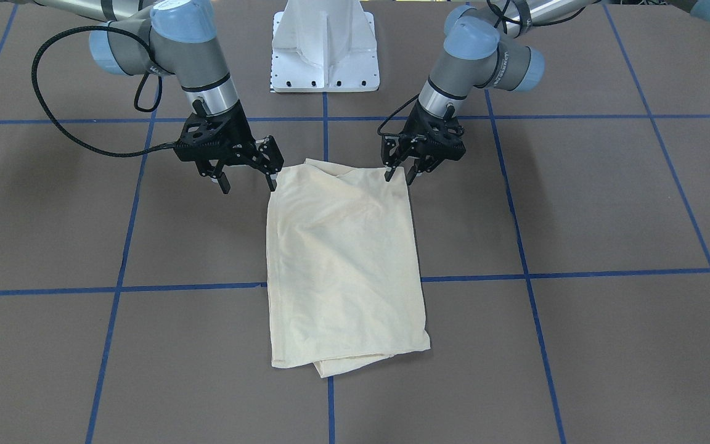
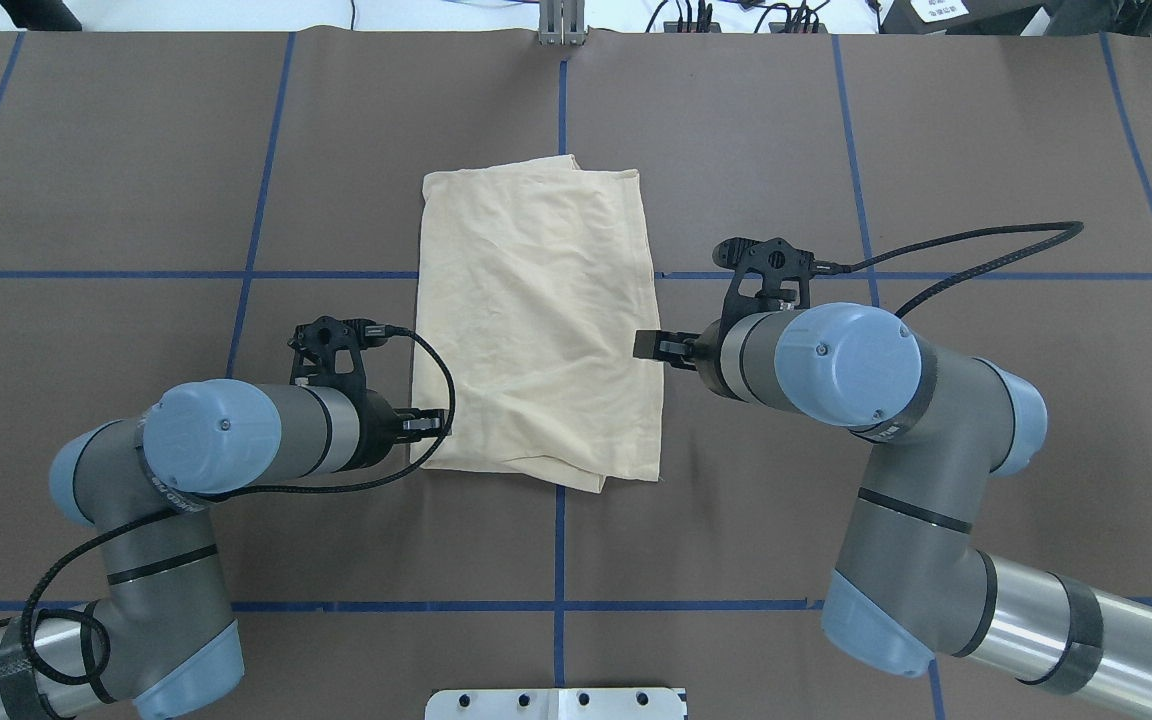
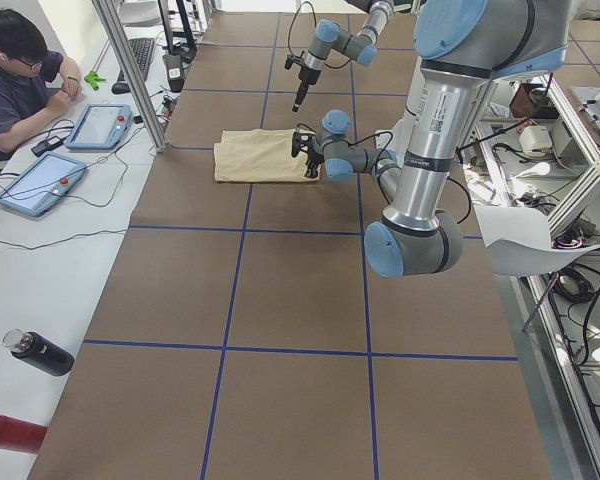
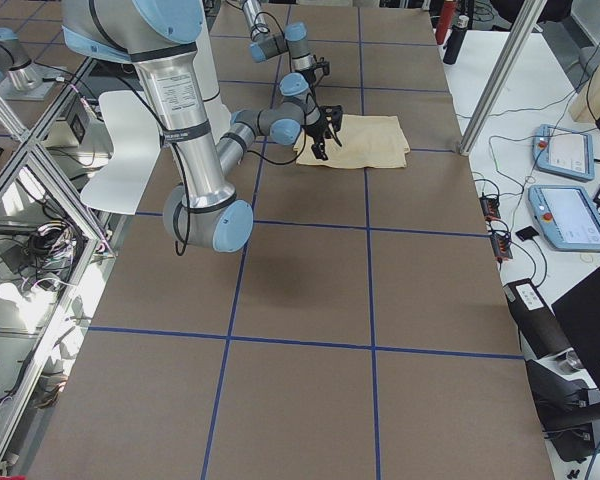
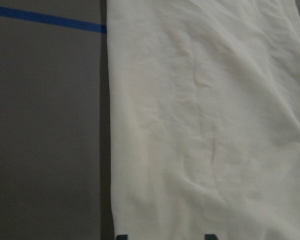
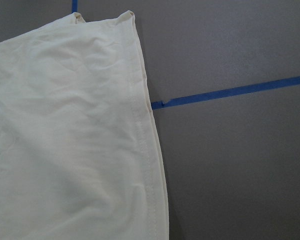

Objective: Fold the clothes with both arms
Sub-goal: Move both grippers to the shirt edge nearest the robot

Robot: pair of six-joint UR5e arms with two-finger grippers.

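1. Find the shirt [image 1: 342, 259] flat on the table [image 1: 607, 203], folded into a long rectangle.
2. See the left gripper [image 1: 399, 174] spread over one robot-side corner and the right gripper [image 1: 248, 179] spread just beside the other, with nothing pinched.
3. Could pinch only the top layer, peeling the fold open.
4. Could miss cloth on the right, skewing the lift.

Brown table [image 1: 607, 203], blue tape grid [image 1: 607, 272], white desk [image 3: 20, 300]
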